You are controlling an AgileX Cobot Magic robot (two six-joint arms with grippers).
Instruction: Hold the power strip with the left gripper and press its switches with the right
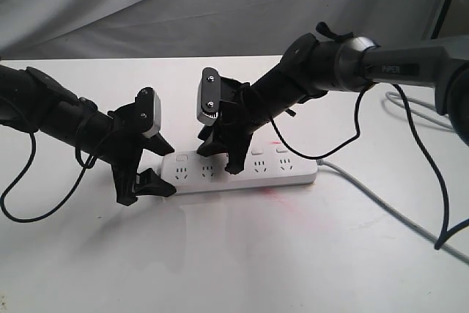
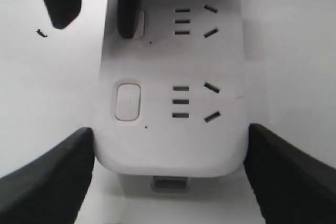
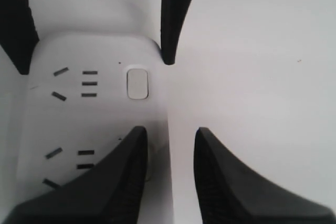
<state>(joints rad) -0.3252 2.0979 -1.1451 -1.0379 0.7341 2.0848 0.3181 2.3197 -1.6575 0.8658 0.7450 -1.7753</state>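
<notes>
The white power strip (image 1: 256, 170) lies flat on the white table, its grey cord (image 1: 381, 203) running off to the right. My left gripper (image 1: 168, 171) is shut on the strip's left end; its fingers (image 2: 52, 171) press both long sides of the strip (image 2: 168, 145). My right gripper (image 1: 218, 159) is open above the strip. One of its fingertips (image 3: 123, 171) rests on the second switch (image 2: 139, 24), and the other hangs over the table beside the strip. The first switch (image 3: 137, 83) (image 2: 127, 101) is uncovered. More switches (image 1: 258, 152) show further right.
White cloth hangs behind the table. Faint red marks (image 1: 275, 192) stain the tabletop in front of the strip. Loose black cables (image 1: 432, 181) loop down at right, and another grey cable (image 1: 410, 111) lies at far right.
</notes>
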